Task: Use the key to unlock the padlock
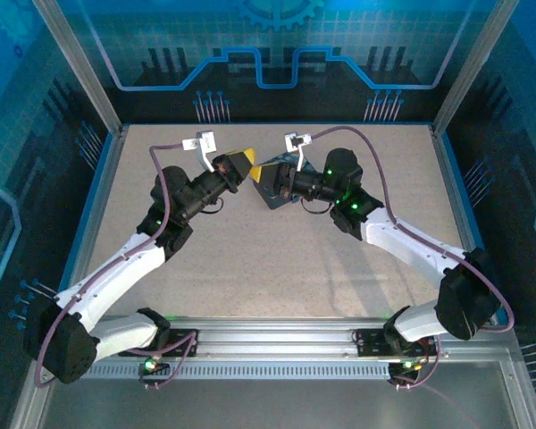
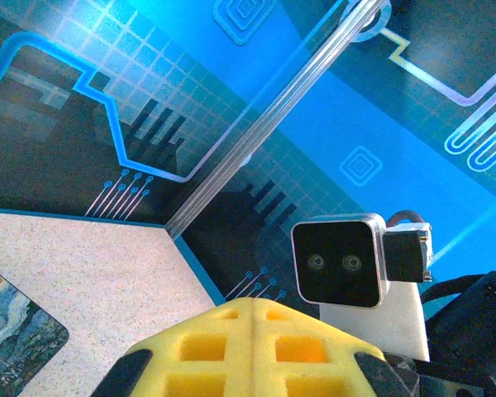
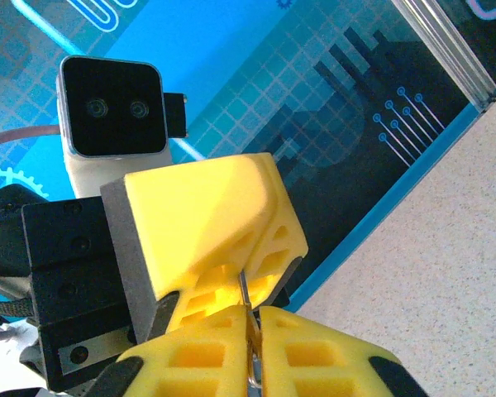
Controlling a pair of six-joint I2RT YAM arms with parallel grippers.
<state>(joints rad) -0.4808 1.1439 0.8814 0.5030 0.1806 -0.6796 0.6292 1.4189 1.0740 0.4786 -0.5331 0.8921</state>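
Pinching the key [image 3: 245,289] — right gripper [image 3: 250,324] facing left gripper [image 1: 240,166] over the tin [image 2: 12,327].

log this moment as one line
left gripper shut | right gripper shut on thin metal piece | grippers tip to tip near starry-night tin

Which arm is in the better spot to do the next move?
Probably the right. The right gripper is shut on a thin metal piece that reaches the shut left gripper, so it could twist it. Key or padlock, I cannot tell.
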